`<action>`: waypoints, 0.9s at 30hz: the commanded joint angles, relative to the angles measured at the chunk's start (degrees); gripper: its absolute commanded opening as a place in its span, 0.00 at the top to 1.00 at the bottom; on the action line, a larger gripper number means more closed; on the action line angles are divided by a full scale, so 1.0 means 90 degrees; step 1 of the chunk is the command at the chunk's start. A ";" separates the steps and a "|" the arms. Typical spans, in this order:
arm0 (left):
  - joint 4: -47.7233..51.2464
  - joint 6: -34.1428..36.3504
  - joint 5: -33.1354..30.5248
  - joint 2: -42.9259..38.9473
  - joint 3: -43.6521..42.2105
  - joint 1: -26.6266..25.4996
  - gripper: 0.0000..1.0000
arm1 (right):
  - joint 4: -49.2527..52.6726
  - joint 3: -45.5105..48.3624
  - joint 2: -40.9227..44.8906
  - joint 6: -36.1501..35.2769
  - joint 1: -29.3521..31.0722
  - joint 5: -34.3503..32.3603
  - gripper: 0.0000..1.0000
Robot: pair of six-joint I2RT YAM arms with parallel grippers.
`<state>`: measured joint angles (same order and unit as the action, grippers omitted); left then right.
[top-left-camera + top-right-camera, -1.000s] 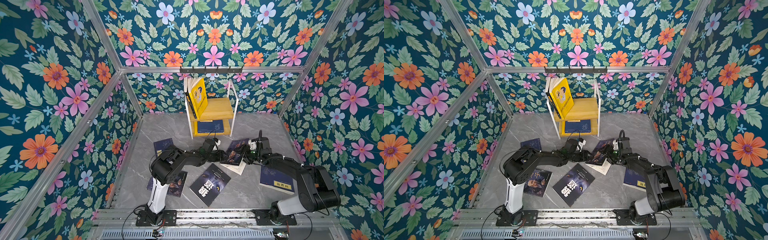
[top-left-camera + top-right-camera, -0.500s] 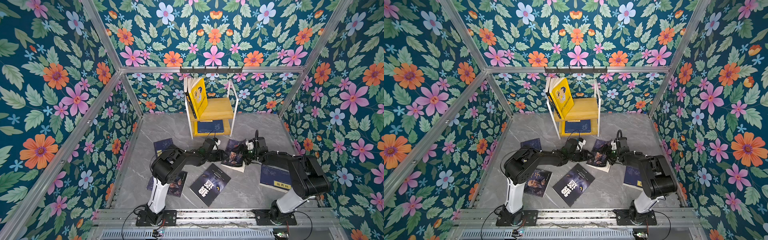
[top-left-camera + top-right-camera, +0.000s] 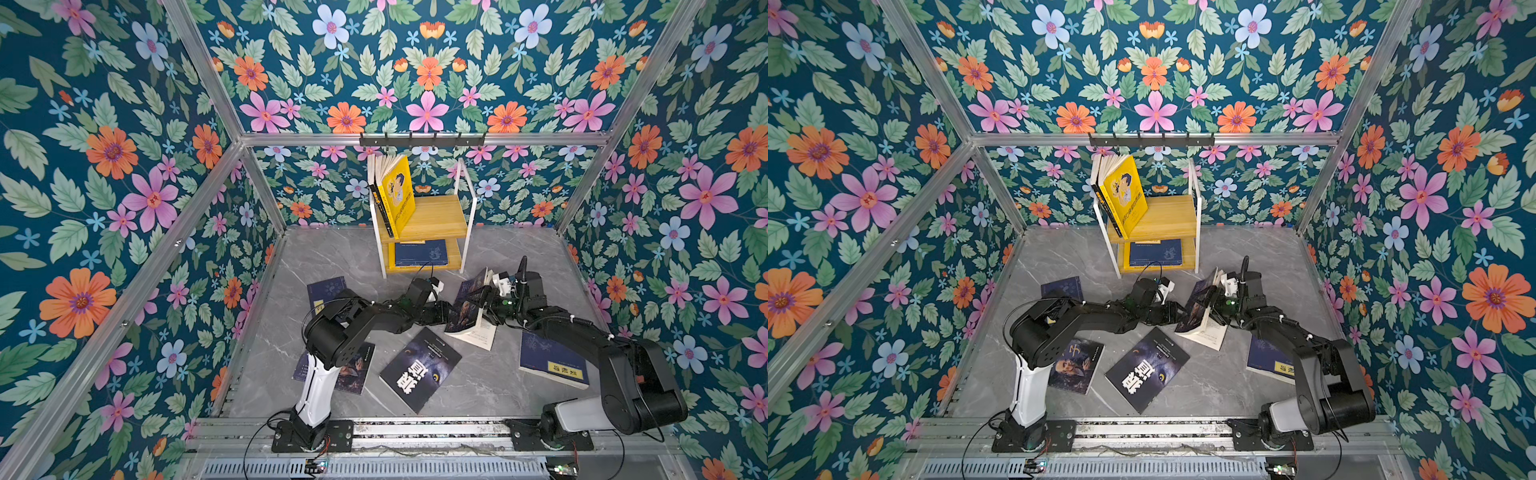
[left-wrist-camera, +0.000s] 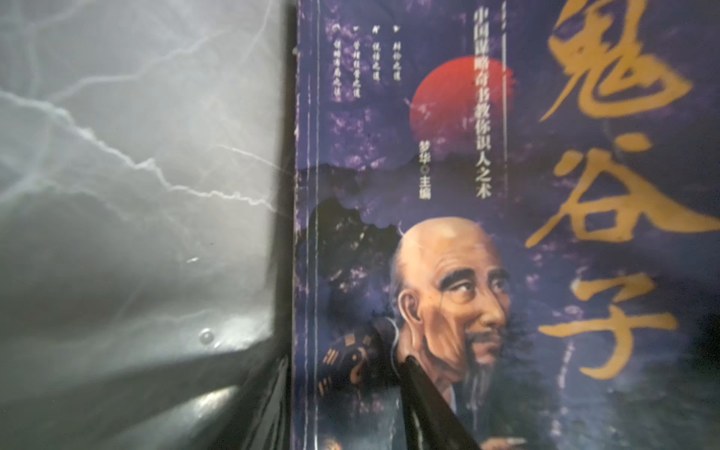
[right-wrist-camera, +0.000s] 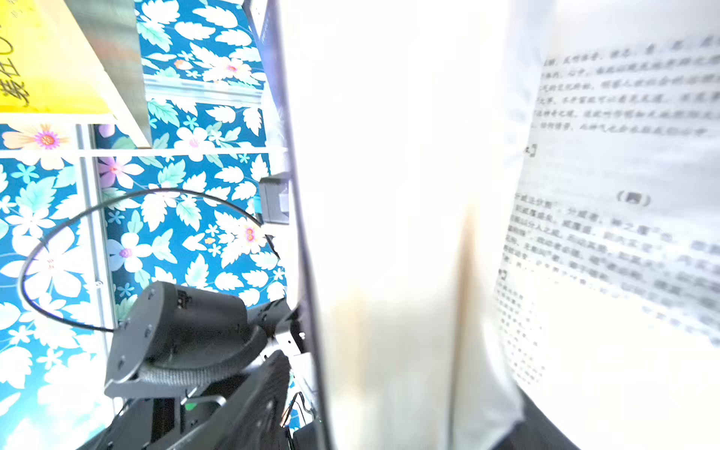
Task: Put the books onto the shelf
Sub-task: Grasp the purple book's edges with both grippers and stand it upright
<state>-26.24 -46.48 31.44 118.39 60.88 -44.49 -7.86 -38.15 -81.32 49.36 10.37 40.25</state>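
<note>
The old-man book (image 3: 466, 308) stands half open just right of centre, propped between both arms. The left gripper (image 3: 444, 312) is against its cover and the right gripper (image 3: 487, 302) among its pages. I cannot tell how wide either gripper's jaws stand, or whether either truly clamps the book. The shelf (image 3: 436, 216) lies straight up the frame — the book's long side roughly points that way.
</note>
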 commanded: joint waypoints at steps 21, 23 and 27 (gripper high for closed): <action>0.0816 0.0068 -0.0104 0.0017 -0.0066 0.0002 0.52 | 0.0858 -0.0899 -0.1027 -0.0919 -0.0215 -0.0045 0.20; 0.0816 0.0040 -0.0093 0.0048 -0.0047 -0.0001 0.52 | 0.0911 -0.1094 -0.1079 -0.0892 -0.0215 -0.0019 0.23; 0.0816 0.0034 -0.0094 0.0015 -0.0036 -0.0009 0.52 | 0.0978 -0.0969 -0.0662 -0.0730 -0.0214 -0.0009 0.36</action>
<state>-25.32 -46.09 31.68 118.08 60.77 -44.49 1.21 -47.27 -89.23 41.89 8.40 38.74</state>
